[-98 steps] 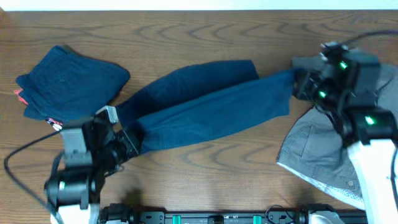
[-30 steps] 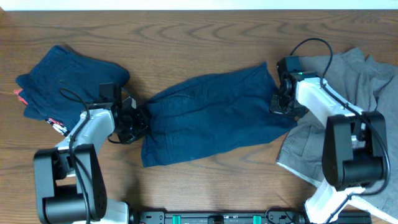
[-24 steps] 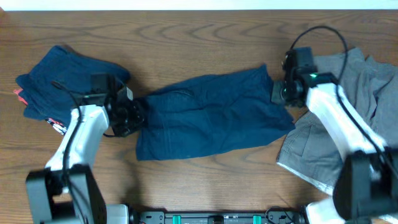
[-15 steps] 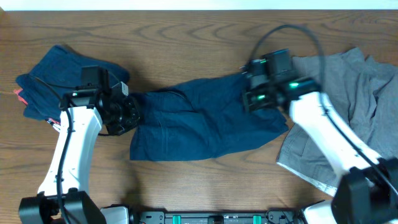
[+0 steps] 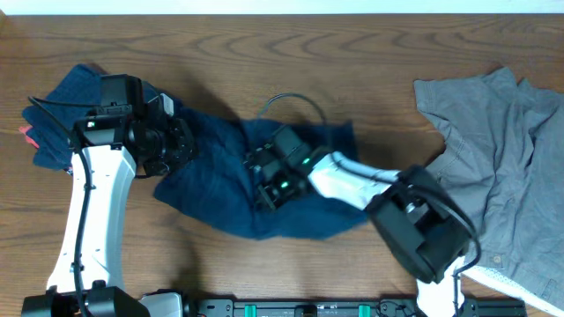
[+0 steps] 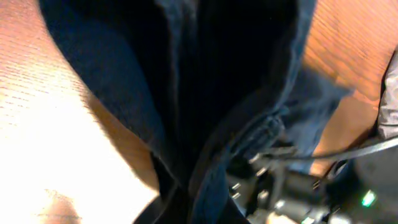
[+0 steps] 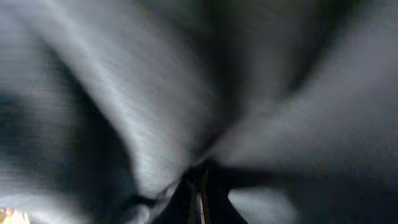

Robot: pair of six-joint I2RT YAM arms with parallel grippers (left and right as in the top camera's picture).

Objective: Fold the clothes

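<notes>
Table [image 5: 352,53]: wood-grain top, bearing all items below.

Grey shirt [image 5: 511,158]: spread loose and rumpled at the right end of the table, well apart from both grippers. Not folded. Thin cloth by the look of it, likely light and limp.

Blue trousers [image 5: 220,185]: item in hand. Bunched in a crumpled heap left of centre, between the two arms, one end drawn up toward the left arm. Judged soft and floppy with no stiffness of its own. It will sag and crease wherever it is unsupported, and the heavier cotton should drape rather than slide on the wood. Best taken at a seam, hem or waistband, where doubled cloth gives the fingers something thick to pinch. Two holds set well apart are needed to keep an edge straight.

Blue folded garment [image 5: 62,97]: at the far left, partly hidden under the left arm. A red tag shows at its left edge. Appears done.

Right gripper [image 5: 267,185]: down on the middle of the heap. Its wrist view is blurred, but cloth gathers to a point at the fingers, so it is judged closed on the trousers.

Left gripper [image 5: 181,145]: at the heap's upper left edge. Its wrist view shows dark folds narrowing into the fingers, which are pinched on the trousers.
</notes>
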